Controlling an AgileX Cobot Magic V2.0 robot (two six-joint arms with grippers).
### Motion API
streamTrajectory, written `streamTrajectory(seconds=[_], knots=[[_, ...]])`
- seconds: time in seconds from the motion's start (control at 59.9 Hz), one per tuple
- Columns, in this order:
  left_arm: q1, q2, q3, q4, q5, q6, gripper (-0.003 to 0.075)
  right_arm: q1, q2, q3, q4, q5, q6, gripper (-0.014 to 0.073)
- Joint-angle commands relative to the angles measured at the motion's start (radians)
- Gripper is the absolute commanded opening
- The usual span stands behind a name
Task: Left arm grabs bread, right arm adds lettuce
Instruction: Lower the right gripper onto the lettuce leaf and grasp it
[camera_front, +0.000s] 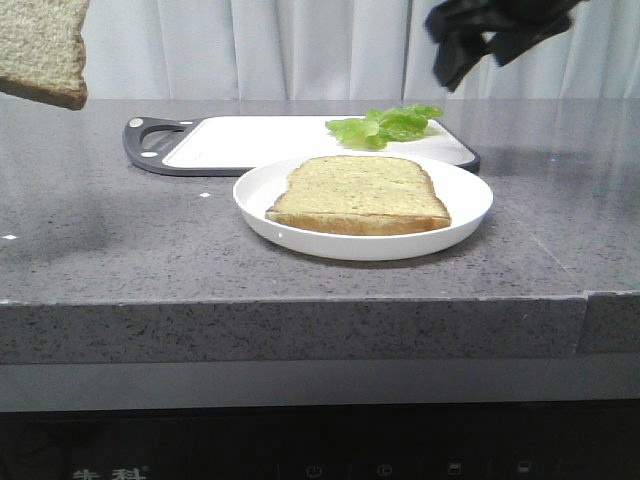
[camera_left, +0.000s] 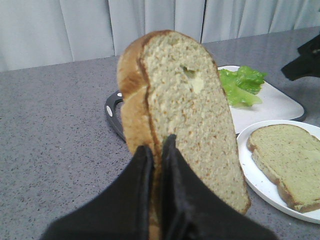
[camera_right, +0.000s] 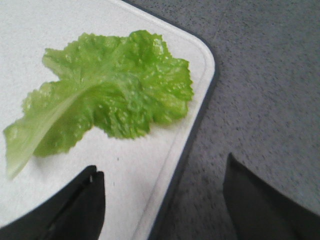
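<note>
Bread (camera_front: 42, 50) hangs high at the front view's left, lettuce (camera_front: 386, 124) untouched on the cutting board (camera_front: 250, 140) behind the plate (camera_front: 470, 200) holding a second slice (camera_front: 360, 195). Left wrist: left gripper (camera_left: 156, 165) clenched on the bread's lower edge. Right wrist: right gripper (camera_right: 162, 200) spread, empty, beside the leaf over the board's corner; you likely must shift it across the leaf, then descend.

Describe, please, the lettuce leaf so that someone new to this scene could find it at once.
Start at the grey counter and find the white cutting board with a dark rim behind the white plate. At the board's right corner lies the lettuce, flat and untouched. It is the only bright green, crinkled thing here; the nearby bread slices are beige.
</note>
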Motion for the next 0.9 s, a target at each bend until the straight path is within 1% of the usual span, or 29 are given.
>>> streamTrajectory(seconds=[0.0, 0.05, 0.2, 0.284, 0.334, 0.367, 0.4, 0.45, 0.467, 0.551, 0.567, 0.651, 0.717, 0.884], knots=[[0.002, -0.005, -0.027, -0.005, -0.091, -0.01, -0.0021, 0.007, 0.051, -0.151, -0.014, 0.0, -0.031, 0.0516], [0.002, -0.005, -0.027, -0.005, -0.091, -0.01, -0.0021, 0.011, 0.104, -0.226, -0.014, 0.033, -0.039, 0.0516], [0.002, -0.005, -0.027, -0.005, -0.091, -0.01, -0.0021, 0.014, 0.21, -0.365, -0.007, 0.086, -0.042, 0.0516], [0.002, -0.005, -0.027, -0.005, -0.091, -0.01, -0.0021, 0.014, 0.239, -0.4, 0.0, 0.1, -0.042, 0.0514], [0.002, -0.005, -0.027, -0.005, -0.091, -0.01, -0.0021, 0.014, 0.244, -0.402, 0.0, 0.101, -0.042, 0.0496], [0.002, -0.005, -0.027, -0.005, -0.091, -0.01, -0.0021, 0.014, 0.244, -0.402, 0.0, 0.101, -0.042, 0.0469], [0.002, -0.005, -0.027, -0.005, -0.091, -0.01, -0.0021, 0.014, 0.244, -0.402, 0.0, 0.101, -0.042, 0.0416], [0.002, -0.005, -0.027, -0.005, -0.091, -0.01, -0.0021, 0.014, 0.244, -0.402, 0.0, 0.101, -0.042, 0.0313], [0.002, -0.005, -0.027, -0.005, -0.091, -0.01, -0.0021, 0.014, 0.244, -0.402, 0.0, 0.101, -0.042, 0.0262], [0.002, -0.005, -0.027, -0.005, -0.091, -0.01, -0.0021, 0.014, 0.244, -0.402, 0.0, 0.104, -0.042, 0.0095], [0.002, -0.005, -0.027, -0.005, -0.091, -0.01, -0.0021, 0.014, 0.244, -0.402, 0.0, 0.105, -0.042, 0.005], [0.002, -0.005, -0.027, -0.005, -0.091, -0.01, -0.0021, 0.014, 0.244, -0.402, 0.0, 0.122, -0.042, -0.0079], [0.002, -0.005, -0.027, -0.005, -0.091, -0.01, -0.0021, 0.014, 0.243, -0.402, 0.0, 0.135, -0.042, -0.0062], [0.002, -0.005, -0.027, -0.005, -0.091, -0.01, -0.0021, 0.014, 0.211, -0.402, 0.013, 0.146, -0.042, -0.0062]])
